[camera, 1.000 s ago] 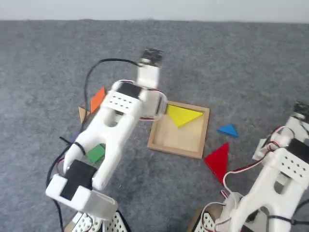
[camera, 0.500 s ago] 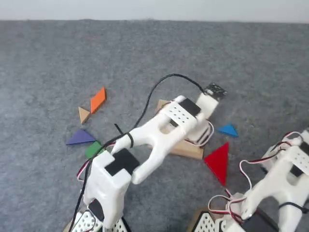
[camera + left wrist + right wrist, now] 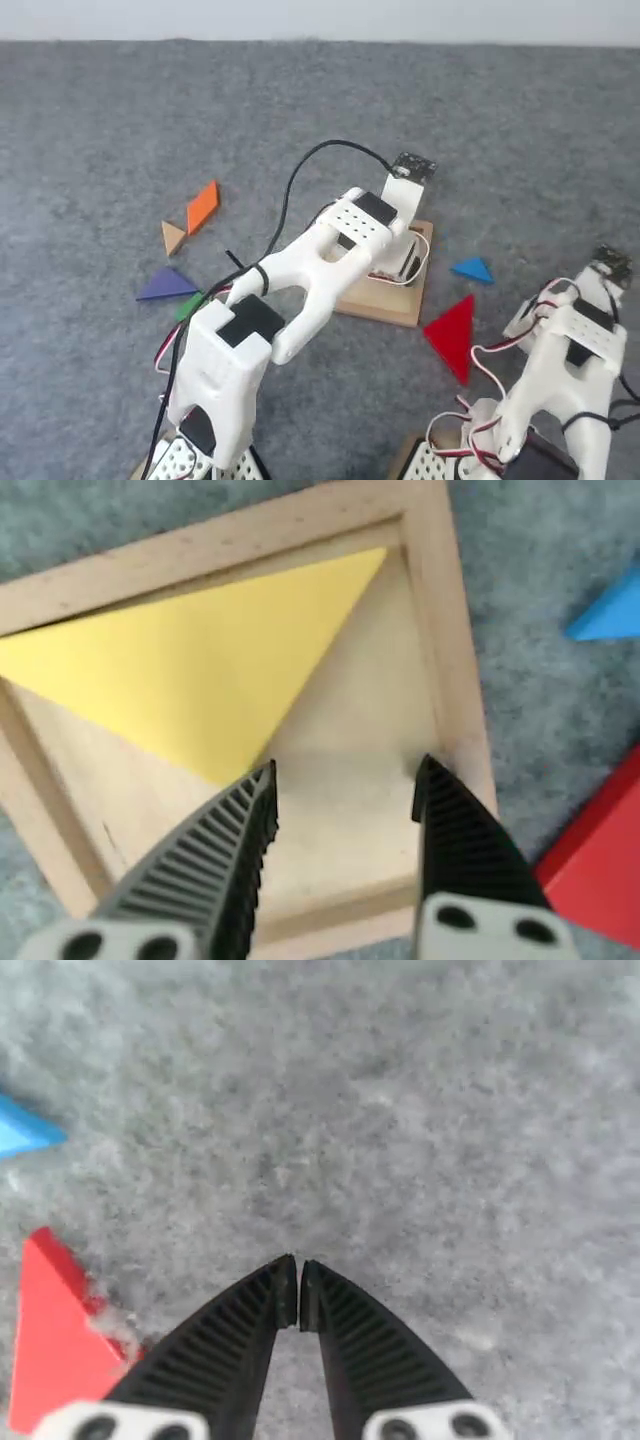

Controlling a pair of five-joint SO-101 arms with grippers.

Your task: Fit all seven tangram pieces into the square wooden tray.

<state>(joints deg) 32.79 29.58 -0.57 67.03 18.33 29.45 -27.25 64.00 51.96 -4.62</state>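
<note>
Over the wooden tray (image 3: 445, 680) we have the left gripper (image 3: 345, 780) part open and empty; the yellow triangle (image 3: 190, 670) lies inside along one edge. Our right gripper (image 3: 298, 1268) sits closed on nothing beside the red triangle (image 3: 45, 1360). Risk: lowering here, our fingers clip the rim or nudge yellow askew.

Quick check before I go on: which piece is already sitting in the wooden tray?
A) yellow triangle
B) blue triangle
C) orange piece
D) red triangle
A: the left wrist view shows the yellow triangle lying inside the wooden tray; the red triangle, blue triangle and orange piece lie outside it.
</note>
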